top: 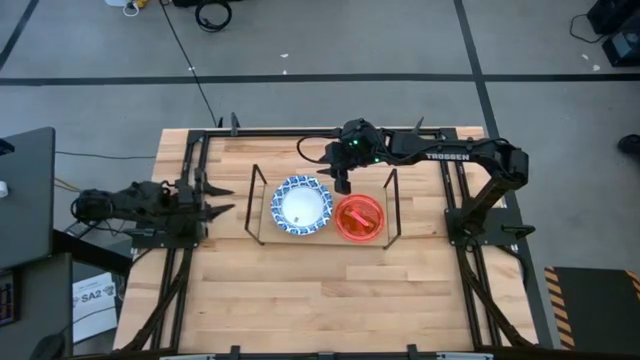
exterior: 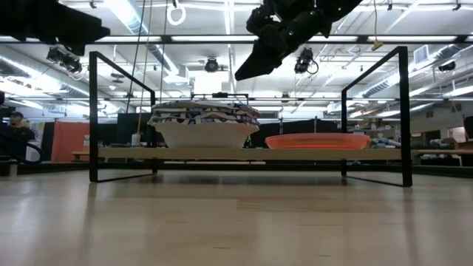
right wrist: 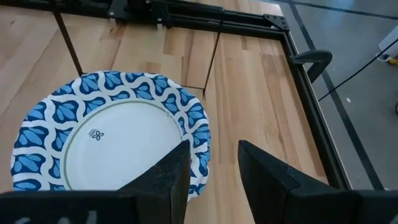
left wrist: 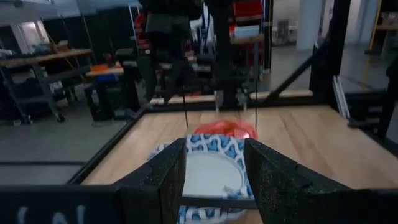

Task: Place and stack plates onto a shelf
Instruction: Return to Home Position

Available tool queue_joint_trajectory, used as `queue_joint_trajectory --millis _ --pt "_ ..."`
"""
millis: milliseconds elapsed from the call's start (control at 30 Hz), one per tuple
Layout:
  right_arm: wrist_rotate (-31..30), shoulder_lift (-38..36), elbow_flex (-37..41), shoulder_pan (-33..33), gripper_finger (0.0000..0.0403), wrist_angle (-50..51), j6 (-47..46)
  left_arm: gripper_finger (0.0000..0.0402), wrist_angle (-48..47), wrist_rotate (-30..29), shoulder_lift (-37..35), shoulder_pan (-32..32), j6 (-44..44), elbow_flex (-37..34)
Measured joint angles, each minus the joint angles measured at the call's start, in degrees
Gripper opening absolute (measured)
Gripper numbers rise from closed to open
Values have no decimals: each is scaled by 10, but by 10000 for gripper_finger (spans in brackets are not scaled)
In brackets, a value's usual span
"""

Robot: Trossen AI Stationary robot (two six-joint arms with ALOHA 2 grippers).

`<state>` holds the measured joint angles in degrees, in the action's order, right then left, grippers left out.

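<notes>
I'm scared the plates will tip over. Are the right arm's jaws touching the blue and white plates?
Apart. The low view shows the right arm's jaws hanging above the blue and white plates, with a clear gap between them.

We log the shelf [exterior: 251, 154] as a low, light-wood board with a black wire loop frame at each short end, held up off the tabletop [top: 300, 300]. On its left part sits a nested stack of white plates with blue patterned rims [top: 302, 206], the taller pile in the low view; we cannot count them. Just beside it, to the right, a translucent red-pink plate [top: 359, 216] tops a lower, flatter pile whose lower plates we cannot make out.
</notes>
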<state>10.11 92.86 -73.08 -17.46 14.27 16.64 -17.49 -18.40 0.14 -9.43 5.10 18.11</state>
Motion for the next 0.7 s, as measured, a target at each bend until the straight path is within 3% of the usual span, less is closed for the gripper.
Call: queue_joint_trajectory --millis 233,700 --pt "0 -46 0 9 140 7 -5 169 86 -1 1 0 0 -69" --pt "0 -292 0 18 140 126 -6 169 201 -13 1 0 0 -154"
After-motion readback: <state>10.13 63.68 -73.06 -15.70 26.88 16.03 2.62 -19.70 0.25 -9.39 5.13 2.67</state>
